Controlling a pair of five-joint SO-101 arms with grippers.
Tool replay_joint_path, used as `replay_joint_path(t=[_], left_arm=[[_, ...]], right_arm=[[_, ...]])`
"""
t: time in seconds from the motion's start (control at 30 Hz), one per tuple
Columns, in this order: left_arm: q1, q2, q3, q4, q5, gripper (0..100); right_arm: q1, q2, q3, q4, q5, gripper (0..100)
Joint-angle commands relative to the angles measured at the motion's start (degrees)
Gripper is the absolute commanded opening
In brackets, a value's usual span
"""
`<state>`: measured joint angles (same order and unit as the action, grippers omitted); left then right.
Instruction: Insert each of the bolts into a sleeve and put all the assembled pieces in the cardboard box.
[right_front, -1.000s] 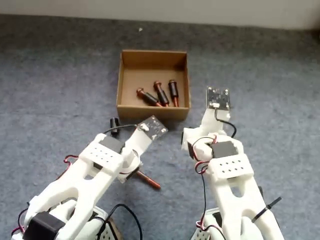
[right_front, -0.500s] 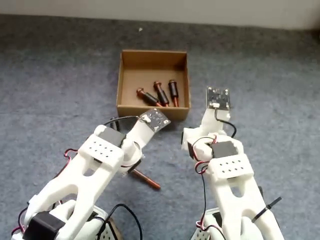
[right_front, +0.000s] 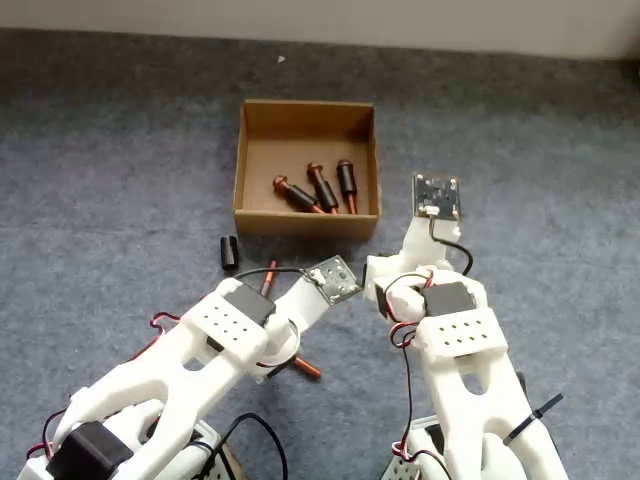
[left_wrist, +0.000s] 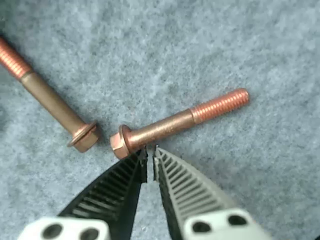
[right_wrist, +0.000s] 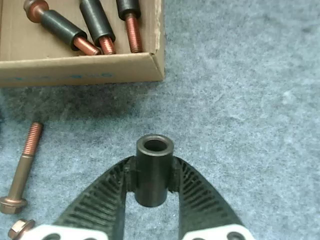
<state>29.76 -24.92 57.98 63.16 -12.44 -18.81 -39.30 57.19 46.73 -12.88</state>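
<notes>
I'd call this the bolt pickup. The left gripper (left_wrist: 150, 154) has its fingers pinched almost together on nothing, tips right at a copper bolt (left_wrist: 177, 121) lying crosswise just beyond them. Its flanged head is nearest and the threads are at the far end. Next it needs to spread and straddle that shank. The right gripper (right_wrist: 153, 167) clamps a dark sleeve (right_wrist: 155, 146) upright, bore open. Three assembled pieces (right_wrist: 61, 26) lie in the cardboard box (right_wrist: 80, 70) ahead.

Bolt (left_wrist: 49, 102) shank cut off at view edge
</notes>
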Motion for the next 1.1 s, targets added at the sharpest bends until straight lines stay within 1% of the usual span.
replay_joint_path(t=[0.0,0.13,0.23,0.3,0.4,0.53,0.67,0.77,0.83,0.9,1.07], left_arm=[[-6.4,0.1,0.7,-7.5,1.1,12],[-13.1,0.1,0.6,-16.4,1.1,14],[-15.5,0.1,0.6,-22.3,1.4,14],[-16.0,-0.3,0.5,-24.2,4.3,14],[-15.8,-0.5,-1.1,-23.4,7.9,14],[-15.8,-0.5,-6.5,-12.8,12.0,14],[-15.7,-0.5,-13.8,0.2,19.5,15],[-14.9,-0.5,-17.5,6.8,25.1,15],[-13.8,-0.5,-18.2,9.1,29.6,14],[-12.0,0.0,-18.2,9.7,35.0,14],[-8.2,0.0,-18.1,9.6,52.3,15]], right_arm=[[0.8,-1.6,-0.6,-1.1,-0.2,0.5],[1.1,-1.6,-0.6,-1.1,-0.2,0.5],[2.9,-1.6,-0.7,-1.1,-0.4,0.5],[4.0,-1.6,-0.8,-1.1,-0.4,0.5],[4.2,-1.6,-0.8,-1.1,-0.4,0.5],[4.2,-1.6,-0.8,-1.1,-0.4,0.5],[4.2,-1.6,-0.7,-1.1,-0.4,0.5],[4.2,-1.6,-0.7,-1.1,-0.4,0.5],[4.2,-1.6,-0.7,-1.1,-0.4,0.5],[4.2,-1.6,-0.7,-1.1,-0.4,0.5],[4.2,-1.6,-0.7,-1.1,-0.4,0.5]])
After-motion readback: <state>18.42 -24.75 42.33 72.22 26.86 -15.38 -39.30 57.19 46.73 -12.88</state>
